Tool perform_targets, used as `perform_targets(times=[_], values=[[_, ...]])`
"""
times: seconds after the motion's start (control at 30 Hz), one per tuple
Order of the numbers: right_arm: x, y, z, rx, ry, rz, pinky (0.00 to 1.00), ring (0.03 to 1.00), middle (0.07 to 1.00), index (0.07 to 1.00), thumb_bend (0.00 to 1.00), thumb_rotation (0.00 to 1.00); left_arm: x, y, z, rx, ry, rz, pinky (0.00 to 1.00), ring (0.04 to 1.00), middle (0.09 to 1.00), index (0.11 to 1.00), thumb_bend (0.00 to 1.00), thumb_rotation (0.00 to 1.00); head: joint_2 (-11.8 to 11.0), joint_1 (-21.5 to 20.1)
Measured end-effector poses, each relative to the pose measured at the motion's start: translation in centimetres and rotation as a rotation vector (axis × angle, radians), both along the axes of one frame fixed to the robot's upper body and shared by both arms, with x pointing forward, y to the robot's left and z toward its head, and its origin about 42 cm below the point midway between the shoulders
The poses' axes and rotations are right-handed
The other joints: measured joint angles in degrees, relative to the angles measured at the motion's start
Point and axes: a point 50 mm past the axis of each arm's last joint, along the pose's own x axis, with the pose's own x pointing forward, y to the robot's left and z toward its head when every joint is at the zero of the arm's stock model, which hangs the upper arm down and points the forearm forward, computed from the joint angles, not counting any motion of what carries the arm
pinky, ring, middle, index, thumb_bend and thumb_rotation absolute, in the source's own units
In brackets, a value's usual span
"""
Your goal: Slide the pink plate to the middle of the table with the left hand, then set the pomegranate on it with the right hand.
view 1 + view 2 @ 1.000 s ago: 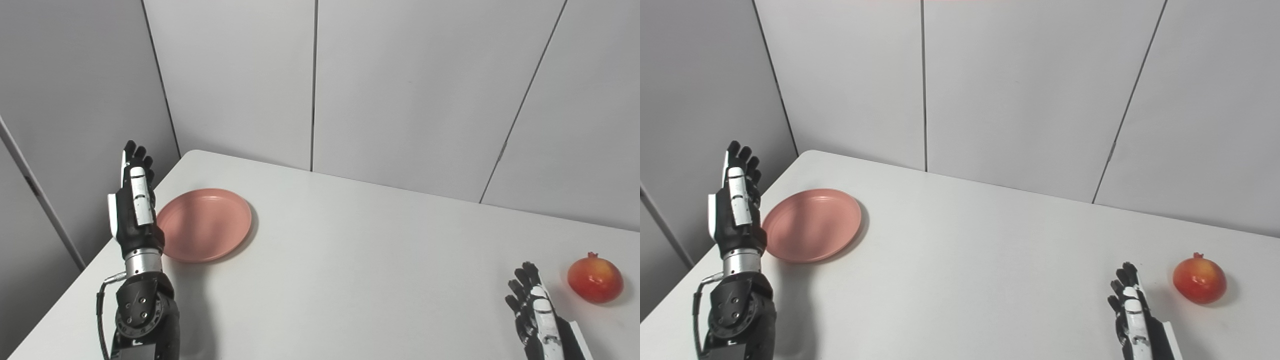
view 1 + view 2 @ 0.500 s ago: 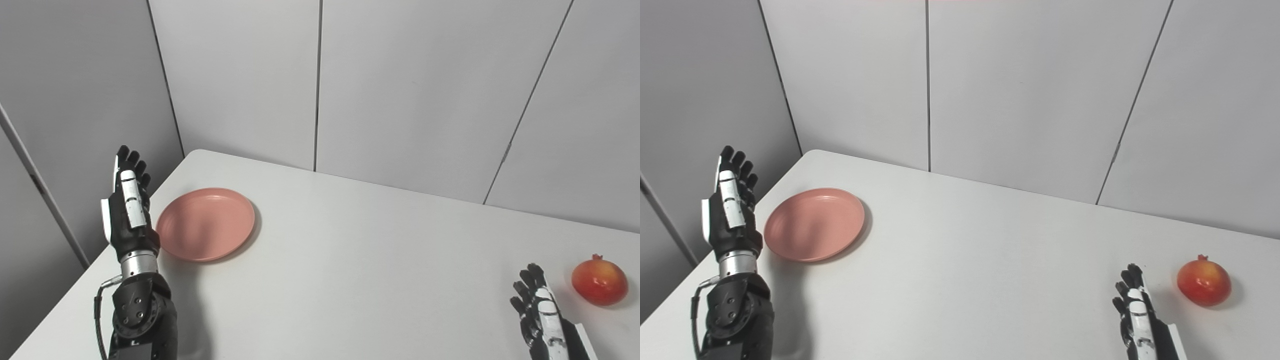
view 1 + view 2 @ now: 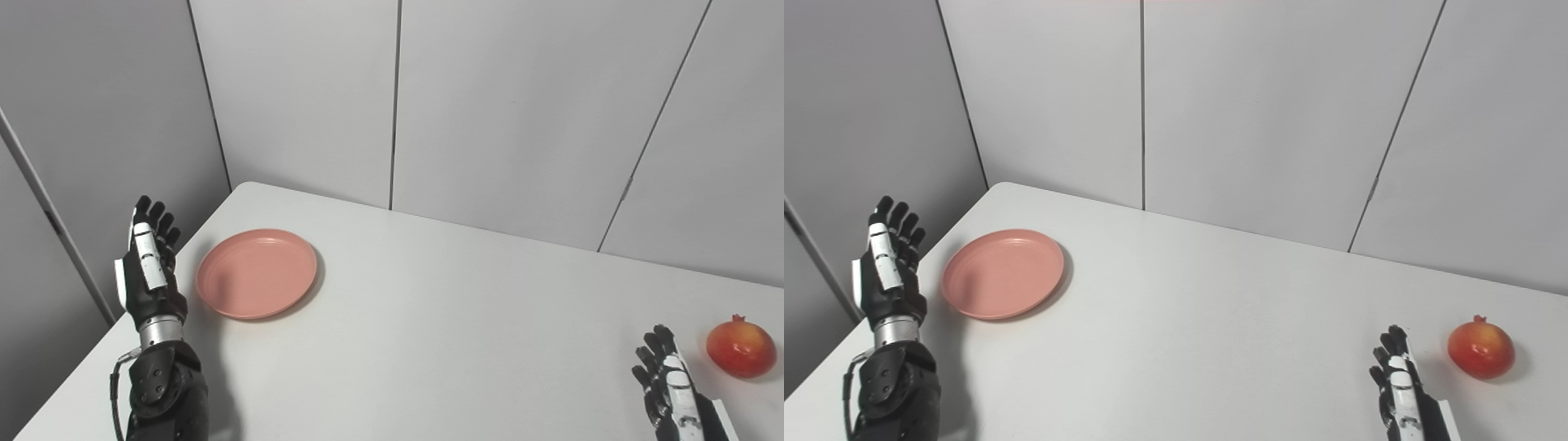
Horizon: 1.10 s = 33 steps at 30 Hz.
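Pink round plate (image 3: pixel 257 273) sits at table's (image 3: pixel 429 318) left; red pomegranate (image 3: pixel 741 346) untouched. Left hand (image 3: pixel 146 269) and right hand (image 3: pixel 667 386) empty, fingers extended. 0 steps done.

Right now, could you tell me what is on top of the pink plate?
Nothing lies on the plate; its whole pink surface shows bare. The pomegranate sits on the table far to the right, and neither the left hand nor the right hand touches the plate.
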Motion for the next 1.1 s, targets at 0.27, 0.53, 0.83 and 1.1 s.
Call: perform_targets(times=[0.27, 0.53, 0.83, 1.1], values=[[0.0, -0.1, 0.0, -0.005, -0.001, 0.0, 1.0, 1.0, 1.0, 1.0, 0.07, 1.0, 0.0, 1.5, -1.7, -0.026, 0.019, -0.005, 0.95, 0.953, 0.95, 0.928, 0.42, 1.0, 0.0, 0.18], [0.0, -0.2, 0.0, -0.002, -0.001, -0.002, 1.0, 1.0, 1.0, 1.0, 0.07, 1.0, 0.0, 2.1, -2.1, -0.03, 0.018, -0.001, 0.95, 0.95, 0.954, 0.937, 0.39, 1.0, 0.0, 0.35], [0.0, -0.2, 0.0, 0.005, -0.001, 0.0, 1.0, 1.0, 1.0, 1.0, 0.06, 1.0, 0.0, 2.3, -3.1, -0.069, 0.03, 0.0, 0.92, 0.945, 0.951, 0.939, 0.37, 1.0, 0.0, 0.35], [0.0, -0.2, 0.1, 0.004, -0.002, -0.002, 1.0, 1.0, 1.0, 1.0, 0.06, 1.0, 0.4, 2.2, -3.5, -0.079, 0.04, -0.013, 0.94, 0.937, 0.953, 0.944, 0.37, 1.0, 0.09, 0.27]])
